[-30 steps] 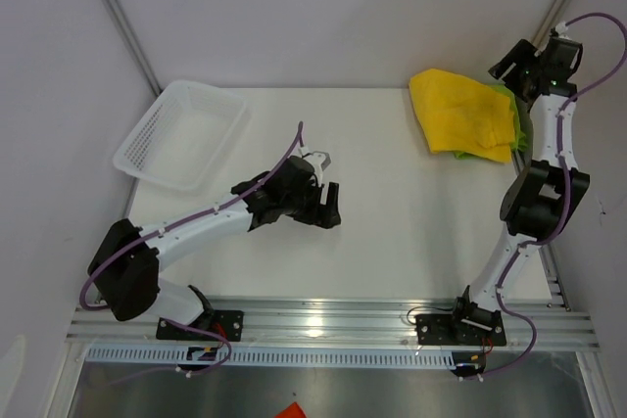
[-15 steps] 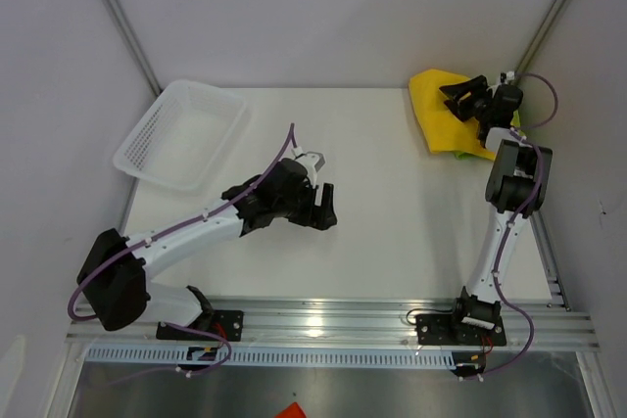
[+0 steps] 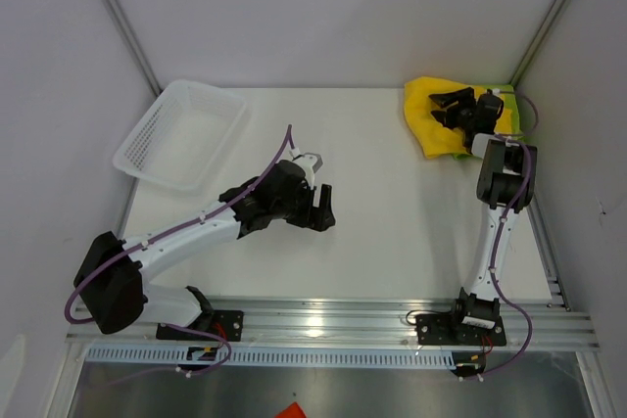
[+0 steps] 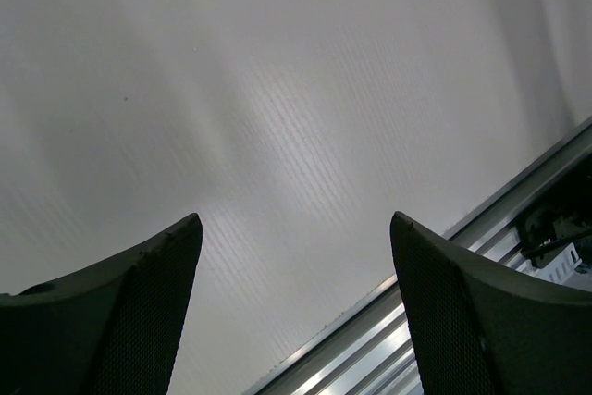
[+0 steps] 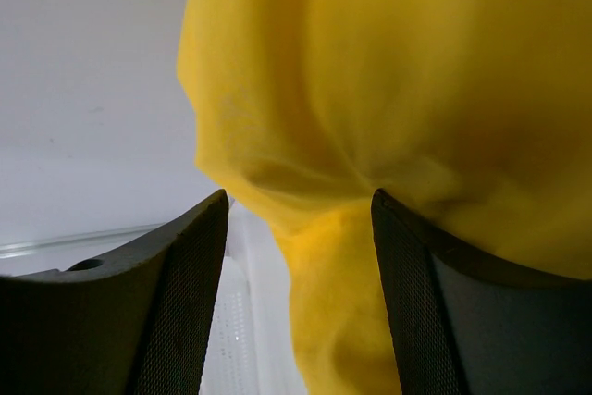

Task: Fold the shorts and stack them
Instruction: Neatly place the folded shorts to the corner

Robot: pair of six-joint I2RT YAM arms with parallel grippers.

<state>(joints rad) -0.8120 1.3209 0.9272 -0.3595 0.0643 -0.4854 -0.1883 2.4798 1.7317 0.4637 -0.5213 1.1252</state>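
Yellow shorts cover green shorts under spread right fingers.

Shorts lie stacked at the table's far-right corner under the right gripper; basket far left; left gripper mid-table.

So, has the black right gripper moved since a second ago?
Yes. The right gripper swung left, away from the grey corner post, over the bright yellow fabric shorts.
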